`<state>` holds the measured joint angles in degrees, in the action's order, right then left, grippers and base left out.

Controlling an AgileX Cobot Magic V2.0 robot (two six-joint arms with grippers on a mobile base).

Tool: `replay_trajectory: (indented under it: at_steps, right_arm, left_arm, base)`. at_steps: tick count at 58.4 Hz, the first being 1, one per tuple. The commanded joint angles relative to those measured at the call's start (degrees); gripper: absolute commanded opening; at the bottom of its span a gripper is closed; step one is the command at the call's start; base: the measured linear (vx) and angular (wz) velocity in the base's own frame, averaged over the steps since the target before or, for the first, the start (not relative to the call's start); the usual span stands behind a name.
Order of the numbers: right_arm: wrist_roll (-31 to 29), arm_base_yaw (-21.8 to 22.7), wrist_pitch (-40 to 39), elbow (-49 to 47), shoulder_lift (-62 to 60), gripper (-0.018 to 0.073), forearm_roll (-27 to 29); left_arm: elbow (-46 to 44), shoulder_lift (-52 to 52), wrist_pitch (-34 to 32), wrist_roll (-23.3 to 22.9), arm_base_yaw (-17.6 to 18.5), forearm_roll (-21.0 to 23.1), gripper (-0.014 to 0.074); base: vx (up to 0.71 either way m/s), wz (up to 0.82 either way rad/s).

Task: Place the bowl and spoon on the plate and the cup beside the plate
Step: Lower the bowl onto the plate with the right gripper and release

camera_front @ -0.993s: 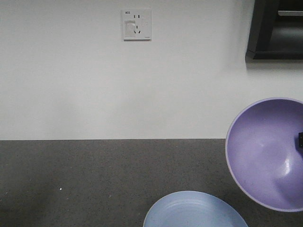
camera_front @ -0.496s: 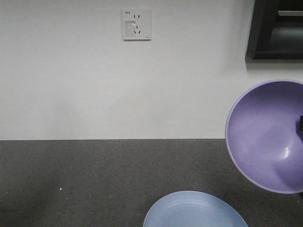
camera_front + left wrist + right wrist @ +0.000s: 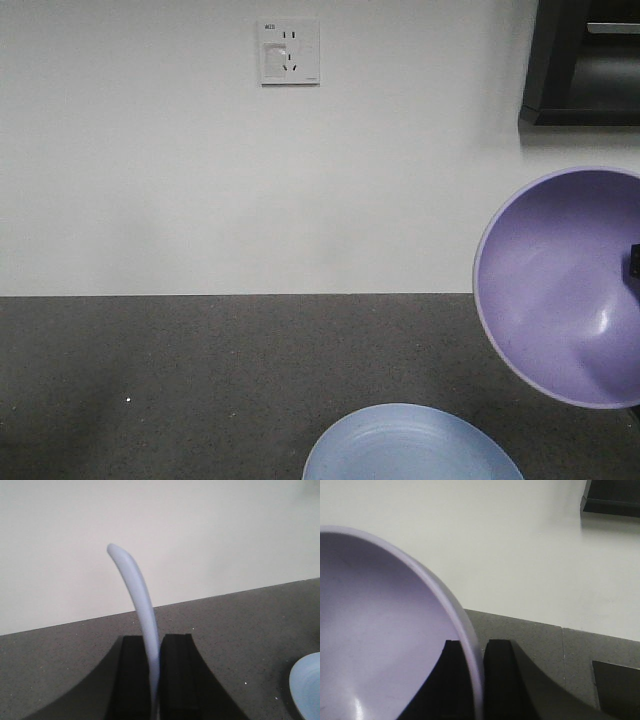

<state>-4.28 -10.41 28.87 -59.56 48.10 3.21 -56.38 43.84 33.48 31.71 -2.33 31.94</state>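
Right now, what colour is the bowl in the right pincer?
The bowl is glossy lavender-purple with a paler rim, best seen in the exterior front-facing view.

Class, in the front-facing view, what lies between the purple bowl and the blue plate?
Only bare dark countertop lies between the bowl and the plate; the front-facing view shows it.

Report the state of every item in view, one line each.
Small lavender-purple glossy bowl: held up, tipped on edge, rim pinched by the right gripper.
Pale bluish-white soup spoon: clamped upright in the left gripper.
Round light-blue shallow plate: flat on the dark counter, visible part bare.
left gripper: shut on the spoon.
right gripper: shut on the bowl's rim.
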Motion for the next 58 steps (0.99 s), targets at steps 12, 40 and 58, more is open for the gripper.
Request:
replay_trajectory:
  at_steps: [12,40,58]
  right_arm:
    - [0.6,0.0,-4.2,-1.7,1.2,-0.0009,0.2]
    - [-11.8,-0.9,8.8,-8.0,31.8,-0.0009,11.8]
    - [-11.5,-0.9,10.3,-8.6,44.4,-0.0008,13.4]
  left_arm:
    - [-1.6,-0.2,-4.7,0.0,0.2,1.8,0.0]
    - [-1.6,-0.2,-4.8,0.0,0.2,1.8,0.0]
    - [-1.6,-0.2,-4.8,0.0,0.2,1.8,0.0]
  base:
    - [0.0,0.0]
    - [0.0,0.0]
    - [0.0,0.0]
